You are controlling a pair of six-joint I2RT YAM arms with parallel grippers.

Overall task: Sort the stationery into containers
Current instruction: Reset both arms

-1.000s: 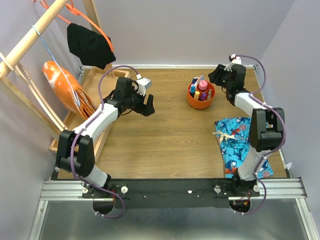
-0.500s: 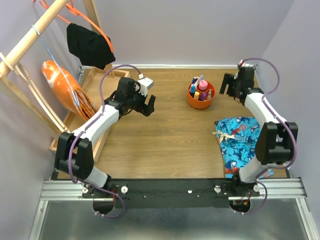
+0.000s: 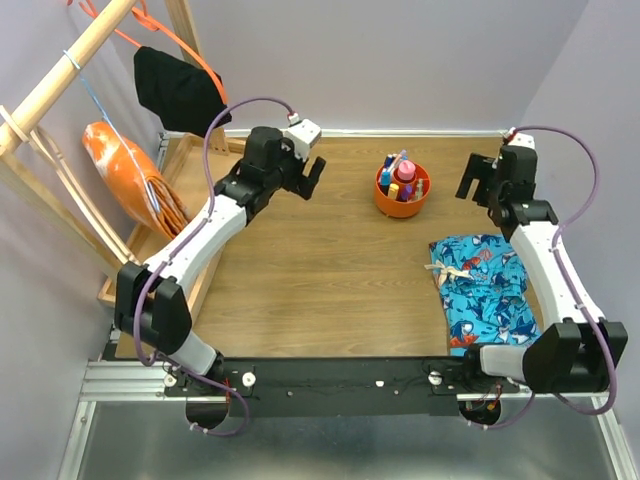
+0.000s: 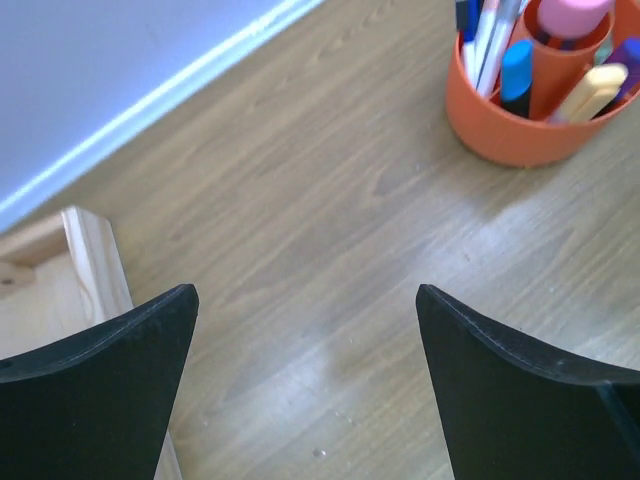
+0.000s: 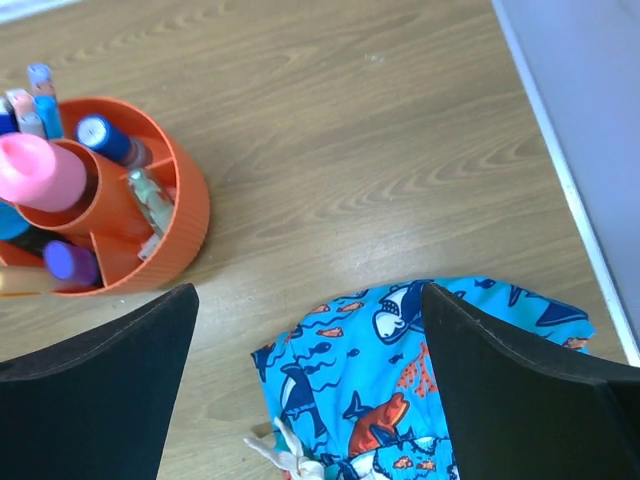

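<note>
I have both pincers spread wide with nothing between the fingers: the left gripper (image 4: pixel 305 300) hovers over bare wood, and the right gripper (image 5: pixel 308 292) hangs above the gap between the orange pot (image 3: pixel 400 209) and the blue fish-print cloth (image 3: pixel 485 290). All the stationery I can find stands upright in that pot, split up by its inner dividers: the pink-capped marker (image 5: pixel 40 170) in the middle well, a blue one (image 5: pixel 105 135) and a purple one (image 5: pixel 65 262) in the outer ring, and thin pens (image 4: pixel 490 30) leaning on the far rim. I see nothing loose on the table, so I judge the sorting about finished. The left arm does cover part of the wooden tray (image 4: pixel 95 250), so I can't rule out a stray piece there. The pot sits well clear of the back wall and near the cloth without touching it. The wide open boards between the arms are where I would pull back, since the right arm is close to the side wall.
</note>
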